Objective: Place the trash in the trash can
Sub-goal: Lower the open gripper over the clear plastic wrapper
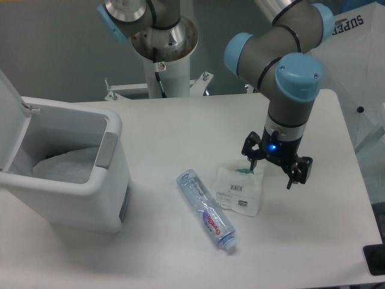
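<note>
Two pieces of trash lie on the white table. The clear crushed bottle [206, 210] with a pink-red label lies diagonally, its blue cap toward the front. Just right of it is the crinkly white packet [240, 189] with a barcode and a green bit at its far edge. My gripper [274, 170] hangs open well above the table at the packet's right far corner, with nothing between its fingers. The trash can [112, 179] stands at the left with its lid [11, 117] swung up and a white liner [65, 166] visible inside.
The arm's base column [163, 57] rises at the back middle of the table [180, 126]. A white cloth with lettering [361, 72] hangs off to the right. A dark object [375, 259] sits at the front right edge.
</note>
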Robot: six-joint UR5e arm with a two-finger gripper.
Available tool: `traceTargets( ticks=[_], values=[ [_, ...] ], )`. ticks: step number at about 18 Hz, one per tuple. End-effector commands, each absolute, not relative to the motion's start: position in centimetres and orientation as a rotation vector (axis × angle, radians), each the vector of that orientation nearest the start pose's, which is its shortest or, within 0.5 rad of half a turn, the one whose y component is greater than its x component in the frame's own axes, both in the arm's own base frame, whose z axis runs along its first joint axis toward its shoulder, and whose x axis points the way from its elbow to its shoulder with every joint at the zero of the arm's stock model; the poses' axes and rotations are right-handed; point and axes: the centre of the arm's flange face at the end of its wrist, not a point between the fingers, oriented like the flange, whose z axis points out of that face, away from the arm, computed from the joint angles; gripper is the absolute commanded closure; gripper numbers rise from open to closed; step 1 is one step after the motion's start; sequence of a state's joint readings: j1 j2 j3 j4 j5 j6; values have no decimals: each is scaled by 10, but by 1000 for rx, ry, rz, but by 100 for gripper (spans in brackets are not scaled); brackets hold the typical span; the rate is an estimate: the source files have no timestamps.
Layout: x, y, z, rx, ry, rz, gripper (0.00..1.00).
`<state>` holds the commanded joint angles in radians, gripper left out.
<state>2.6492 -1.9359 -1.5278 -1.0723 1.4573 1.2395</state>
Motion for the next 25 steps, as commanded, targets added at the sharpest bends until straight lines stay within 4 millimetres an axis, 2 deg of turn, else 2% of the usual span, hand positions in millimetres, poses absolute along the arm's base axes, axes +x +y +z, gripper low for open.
traceTargets(
  ticks=[8,12,17,20,22,25],
  values=[
    [-492,429,352,-2955,235,159,0],
    [-484,417,316,-2910,207,137,0],
    [-481,416,310,-2905,134,137,0],
    [-475,412,297,-2921,138,101,0],
    [-467,405,282,-2941,139,64,0],
    [-466,398,278,-3000,183,98,0]
  ],
)
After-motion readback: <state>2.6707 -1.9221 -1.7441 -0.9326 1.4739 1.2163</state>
